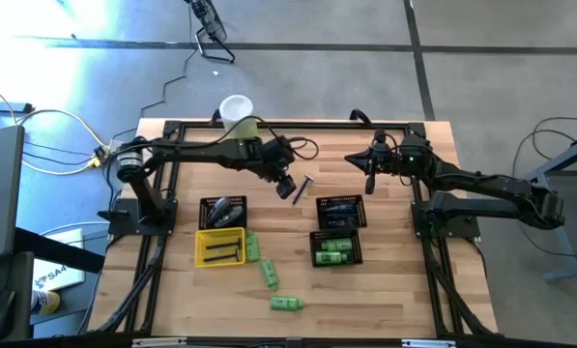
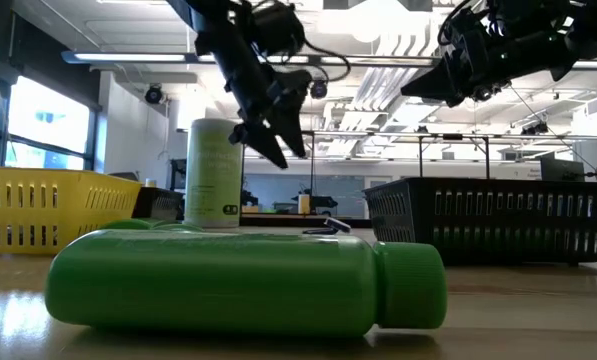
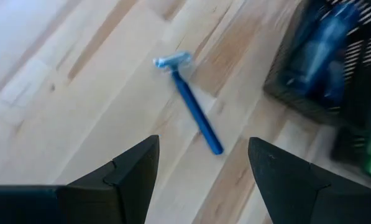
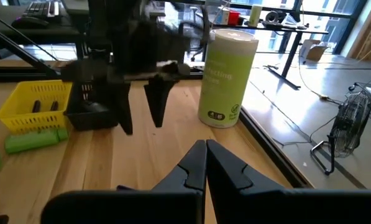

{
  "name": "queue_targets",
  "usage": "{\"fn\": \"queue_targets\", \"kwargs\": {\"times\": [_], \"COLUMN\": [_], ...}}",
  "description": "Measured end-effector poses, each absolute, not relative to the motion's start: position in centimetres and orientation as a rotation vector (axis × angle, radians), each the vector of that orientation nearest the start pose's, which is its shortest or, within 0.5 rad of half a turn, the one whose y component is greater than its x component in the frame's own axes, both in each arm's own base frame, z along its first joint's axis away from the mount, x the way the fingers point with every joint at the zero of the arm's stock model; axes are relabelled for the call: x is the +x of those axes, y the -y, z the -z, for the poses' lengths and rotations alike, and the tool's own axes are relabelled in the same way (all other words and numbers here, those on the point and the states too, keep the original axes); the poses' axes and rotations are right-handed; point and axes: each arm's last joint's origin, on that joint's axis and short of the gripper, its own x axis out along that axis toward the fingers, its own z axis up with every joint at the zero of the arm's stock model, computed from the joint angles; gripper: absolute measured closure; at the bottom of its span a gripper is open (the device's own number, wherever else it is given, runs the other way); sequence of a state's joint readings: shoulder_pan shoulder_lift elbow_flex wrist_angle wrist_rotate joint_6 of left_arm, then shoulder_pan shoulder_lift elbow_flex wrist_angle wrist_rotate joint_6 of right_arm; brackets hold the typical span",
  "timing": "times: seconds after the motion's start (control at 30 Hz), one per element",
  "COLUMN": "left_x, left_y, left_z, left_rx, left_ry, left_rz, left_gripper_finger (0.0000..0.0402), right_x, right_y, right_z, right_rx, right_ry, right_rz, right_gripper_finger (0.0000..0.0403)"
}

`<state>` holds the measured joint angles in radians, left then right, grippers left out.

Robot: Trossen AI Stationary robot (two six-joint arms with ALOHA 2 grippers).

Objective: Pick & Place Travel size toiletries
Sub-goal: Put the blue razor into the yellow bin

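Observation:
A blue razor (image 3: 188, 99) lies flat on the wooden table (image 1: 385, 300), between the baskets and the far edge (image 1: 305, 186). My left gripper (image 3: 201, 168) hangs open above it, slanting down, with a finger on either side and nothing between them (image 1: 286, 186). Three green bottles (image 1: 252, 246) (image 1: 270, 274) (image 1: 286, 304) lie loose on the table; the nearest one (image 2: 248, 280) lies on its side. My right gripper (image 4: 205, 155) is shut and empty, up in the air at the far right (image 1: 370, 172).
A black basket (image 1: 222, 213) and a yellow tray (image 1: 220, 247) stand at the left. A black basket with bluish items (image 1: 341, 213) and one with green bottles (image 1: 336, 250) stand at the right. A tall pale-green canister (image 4: 229, 78) stands at the far edge.

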<state>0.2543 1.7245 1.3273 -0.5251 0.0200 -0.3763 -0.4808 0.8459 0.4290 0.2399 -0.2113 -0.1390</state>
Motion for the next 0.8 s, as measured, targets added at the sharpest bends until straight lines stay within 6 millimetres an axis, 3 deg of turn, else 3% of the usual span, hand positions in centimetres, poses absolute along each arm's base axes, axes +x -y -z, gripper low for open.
{"fn": "queue_targets", "kwargs": {"times": [0.27,0.8], "left_x": [36.8,38.7], "left_y": [-8.9,-6.6], "left_z": [-22.0,-19.6], "left_rx": [-0.446,-0.419], "left_ry": [-0.937,-0.893], "left_rz": [-0.472,-0.592], "left_gripper_finger": [0.0158,0.0158], "right_x": [16.9,17.0], "right_y": [8.2,8.2], "right_z": [-24.0,-24.1], "right_rx": [-0.083,-0.097], "right_ry": [-0.185,-0.175], "right_rz": [0.259,0.259], "right_gripper_finger": [0.0401,0.0401]}}
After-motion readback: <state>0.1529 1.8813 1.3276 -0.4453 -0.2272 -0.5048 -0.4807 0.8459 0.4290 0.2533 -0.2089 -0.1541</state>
